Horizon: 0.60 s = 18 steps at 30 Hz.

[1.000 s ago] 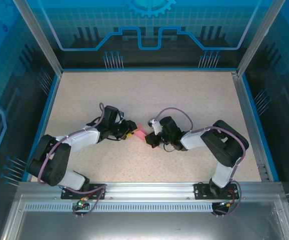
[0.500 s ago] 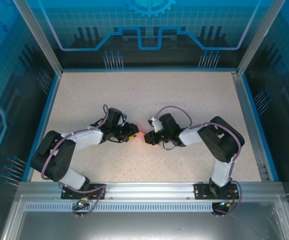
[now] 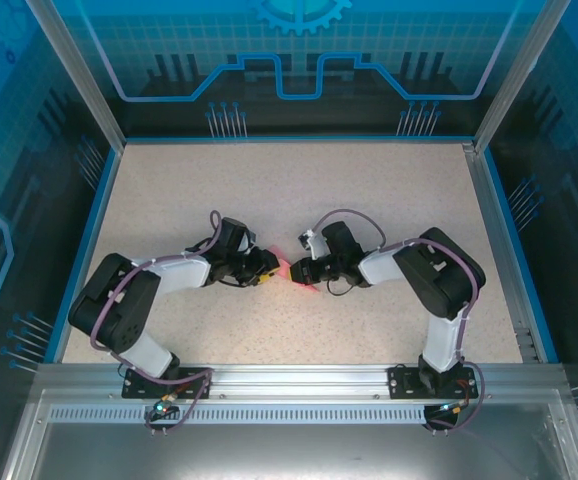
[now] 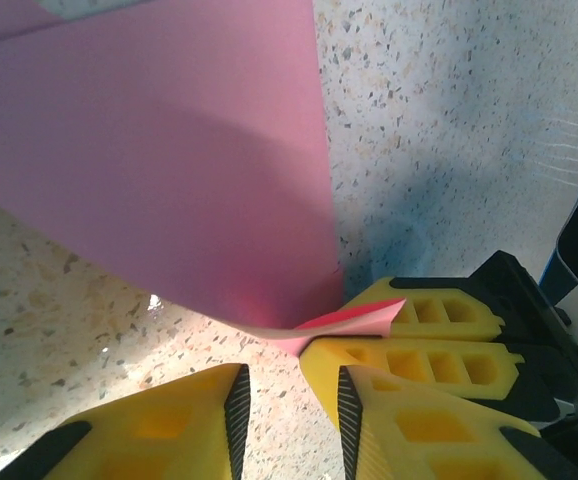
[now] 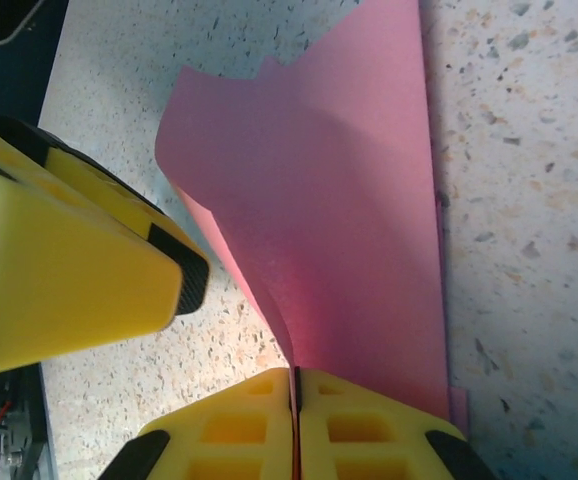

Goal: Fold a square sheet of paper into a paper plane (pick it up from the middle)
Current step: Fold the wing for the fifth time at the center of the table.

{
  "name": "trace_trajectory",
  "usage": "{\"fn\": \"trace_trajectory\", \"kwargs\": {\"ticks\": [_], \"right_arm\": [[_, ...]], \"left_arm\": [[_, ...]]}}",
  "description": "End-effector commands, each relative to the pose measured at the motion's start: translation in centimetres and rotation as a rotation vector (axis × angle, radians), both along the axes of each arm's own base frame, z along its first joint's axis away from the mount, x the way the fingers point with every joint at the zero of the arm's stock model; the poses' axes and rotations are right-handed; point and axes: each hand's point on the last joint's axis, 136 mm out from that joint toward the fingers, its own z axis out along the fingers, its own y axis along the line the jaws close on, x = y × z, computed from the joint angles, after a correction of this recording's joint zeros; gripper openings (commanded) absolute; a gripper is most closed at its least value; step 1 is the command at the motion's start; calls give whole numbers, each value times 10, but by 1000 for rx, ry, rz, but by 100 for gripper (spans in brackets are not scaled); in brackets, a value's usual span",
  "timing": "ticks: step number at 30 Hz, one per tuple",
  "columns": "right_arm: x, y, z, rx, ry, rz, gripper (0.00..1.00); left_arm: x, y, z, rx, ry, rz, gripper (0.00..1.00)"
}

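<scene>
The pink sheet of paper (image 3: 284,268) is found at the middle of the speckled tabletop (image 3: 299,190), between the two claws, which are set almost tip to tip there. The right claw (image 5: 295,385) is closed on the sheet: its yellow fingers are pressed together on one edge, and the paper is seen rising away from them, curled and doubled over itself. The left claw (image 4: 291,385) is held with its jaws partly apart, and nothing is gripped between them. The curved lower edge of the sheet is seen just beyond its fingertips, and the corner pinched by the right claw is seen just beside them.
</scene>
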Motion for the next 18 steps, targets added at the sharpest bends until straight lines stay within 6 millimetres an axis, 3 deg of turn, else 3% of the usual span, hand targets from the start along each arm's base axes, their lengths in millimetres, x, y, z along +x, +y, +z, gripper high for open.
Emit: {"fn": "trace_trajectory", "kwargs": {"ticks": [1, 18], "right_arm": [[-1, 2, -1, 24, 72, 1, 5], [5, 0, -6, 77, 220, -79, 1]], "left_arm": [[6, -10, 10, -32, -34, -33, 31], [8, -10, 4, -19, -55, -38, 25]]}}
